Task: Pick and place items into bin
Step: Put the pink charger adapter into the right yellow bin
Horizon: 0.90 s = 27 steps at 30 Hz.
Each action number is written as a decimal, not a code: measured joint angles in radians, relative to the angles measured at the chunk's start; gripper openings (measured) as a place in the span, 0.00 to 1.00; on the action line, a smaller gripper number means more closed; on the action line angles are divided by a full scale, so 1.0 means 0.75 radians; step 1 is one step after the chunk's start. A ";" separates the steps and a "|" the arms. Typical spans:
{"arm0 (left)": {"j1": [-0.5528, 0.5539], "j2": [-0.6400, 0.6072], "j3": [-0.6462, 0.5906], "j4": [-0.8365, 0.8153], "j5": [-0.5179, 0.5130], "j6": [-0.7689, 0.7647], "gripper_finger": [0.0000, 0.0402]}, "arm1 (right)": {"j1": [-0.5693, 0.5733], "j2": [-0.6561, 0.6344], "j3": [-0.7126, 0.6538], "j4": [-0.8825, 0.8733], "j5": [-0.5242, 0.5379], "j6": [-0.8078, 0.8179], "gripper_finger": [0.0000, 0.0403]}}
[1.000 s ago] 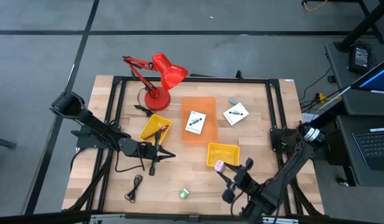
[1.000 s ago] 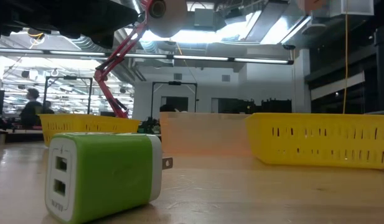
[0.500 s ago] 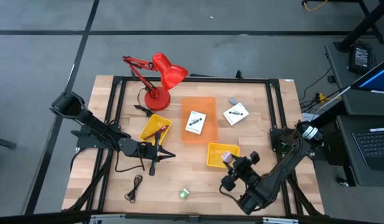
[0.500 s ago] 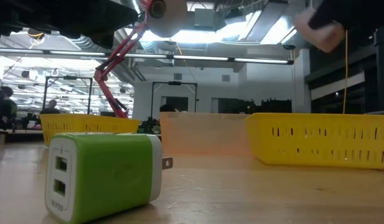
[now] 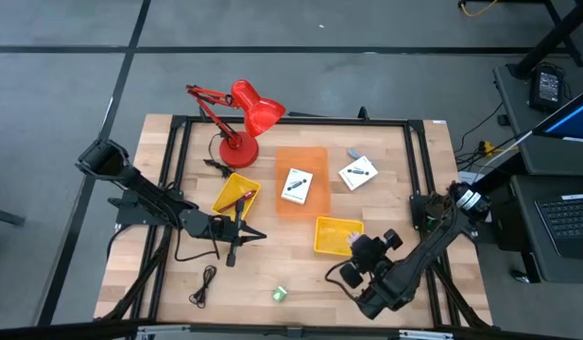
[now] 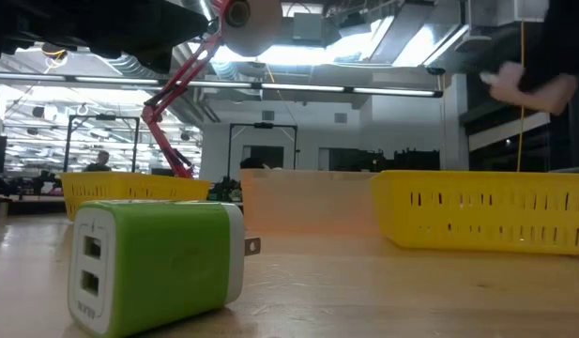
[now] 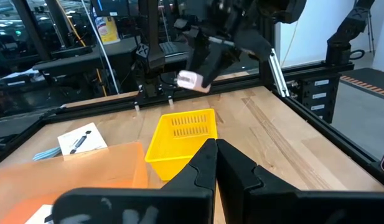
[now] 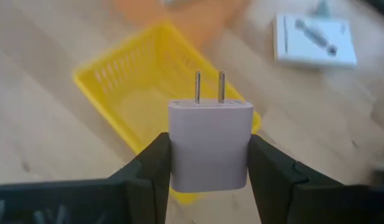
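Step in hand looks like dropping the pink block [image 8: 210,145], a small plug charger with two prongs, into the yellow bin [image 5: 336,235] nearest the right arm; to do it well, carry the block fully past the near rim so it sits above the bin's bare floor, lower a bit, then release so it doesn't bounce off the mesh wall or catch the edge. The right pincer [image 8: 210,163] is closed on the pink block, fingers clamped on both its sides, prongs pointing away from the wrist; it hangs in the air just beside and above that yellow bin, not yet clearly over the middle. In the left wrist view the pink block [image 7: 188,79] shows lifted above the bin's far side. Left pincer [image 7: 211,163] waits well apart from the yellow bin, on the other side of it from the right arm, fingers pressed together and holding nothing. Other items not yet binned: green block [image 5: 280,294] on the surface near the yellow bin, black cord [image 5: 205,282] farther off, one white card [image 5: 357,174] on the surface beyond the bin, another white card [image 5: 296,185] lying in the orange tray [image 5: 301,152]
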 joint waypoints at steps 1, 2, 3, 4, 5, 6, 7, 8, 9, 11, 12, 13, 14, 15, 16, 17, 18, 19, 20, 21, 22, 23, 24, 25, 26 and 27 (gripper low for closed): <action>0.000 0.000 0.000 0.000 0.000 0.000 0.01 | -0.013 0.000 0.000 0.013 -0.035 -0.045 0.37; 0.000 0.000 0.000 0.000 0.000 0.001 0.01 | -0.028 0.000 0.000 0.035 -0.057 -0.101 0.37; 0.000 0.000 0.000 0.000 0.000 0.000 0.01 | -0.043 0.000 0.000 0.066 -0.071 -0.166 0.37; 0.000 0.000 0.000 0.000 0.000 0.000 0.01 | -0.059 0.000 0.000 0.101 -0.082 -0.233 0.37; 0.000 0.000 0.000 0.000 0.000 0.000 0.01 | -0.075 0.000 0.001 0.131 -0.095 -0.302 0.37; 0.000 0.000 0.000 0.000 0.000 0.000 0.01 | -0.094 0.000 0.008 0.145 -0.119 -0.374 0.37; 0.000 0.000 0.000 0.000 0.000 0.000 0.01 | -0.112 0.000 0.015 0.168 -0.144 -0.442 0.37; 0.000 0.000 0.000 0.000 0.000 0.000 0.01 | -0.131 0.000 0.021 0.193 -0.162 -0.509 0.37; 0.000 0.000 0.000 0.000 0.000 -0.001 0.01 | -0.149 0.000 0.027 0.206 -0.172 -0.568 0.37; 0.000 0.000 0.000 0.000 0.000 0.000 0.01 | -0.185 0.000 0.046 0.206 -0.177 -0.659 0.37; 0.000 0.000 0.000 0.000 0.000 0.000 0.01 | -0.201 0.000 0.055 0.204 -0.184 -0.701 0.37; 0.000 0.000 0.000 0.000 0.000 -0.001 0.01 | -0.220 0.000 0.063 0.204 -0.204 -0.744 0.37; 0.000 0.000 0.000 0.000 0.000 -0.001 0.01 | -0.236 0.000 0.068 0.206 -0.230 -0.784 0.37; 0.000 0.000 0.000 0.000 0.000 0.000 0.01 | -0.252 0.000 0.072 0.207 -0.253 -0.823 0.37; 0.000 0.000 0.000 -0.001 0.000 0.000 0.01 | -0.266 0.000 0.076 0.210 -0.274 -0.867 0.37; 0.000 0.000 0.000 -0.002 0.000 0.000 0.01 | -0.281 0.000 0.077 0.212 -0.299 -0.916 0.37; 0.000 0.000 0.000 -0.002 0.000 0.000 0.01 | -0.295 0.000 0.077 0.221 -0.323 -0.966 0.37; 0.000 0.000 0.000 -0.002 0.000 0.000 0.01 | -0.309 0.000 0.077 0.232 -0.347 -1.010 0.37; 0.000 0.000 0.000 -0.003 0.000 0.000 0.01 | -0.323 0.000 0.077 0.243 -0.372 -1.054 0.37; 0.000 0.000 0.000 -0.004 0.000 0.000 0.01 | -0.337 0.000 0.077 0.253 -0.400 -1.104 0.37; 0.000 0.000 0.000 -0.005 0.000 0.000 0.01 | -0.350 0.000 0.077 0.269 -0.426 -1.153 0.37; 0.000 0.000 0.000 -0.006 0.000 0.000 0.01 | -0.363 0.000 0.077 0.296 -0.450 -1.204 0.37; 0.000 0.000 0.000 -0.006 0.000 0.000 0.01 | -0.376 0.000 0.077 0.321 -0.466 -1.251 0.37; 0.000 0.000 0.000 -0.006 0.000 0.000 0.01 | -0.389 0.000 0.077 0.337 -0.479 -1.289 0.37; 0.000 0.000 0.000 -0.006 0.000 0.000 0.01 | -0.404 0.000 0.077 0.340 -0.497 -1.315 0.37; 0.000 0.000 0.000 -0.007 0.000 -0.001 0.01 | -0.418 0.000 0.077 0.336 -0.517 -1.334 0.37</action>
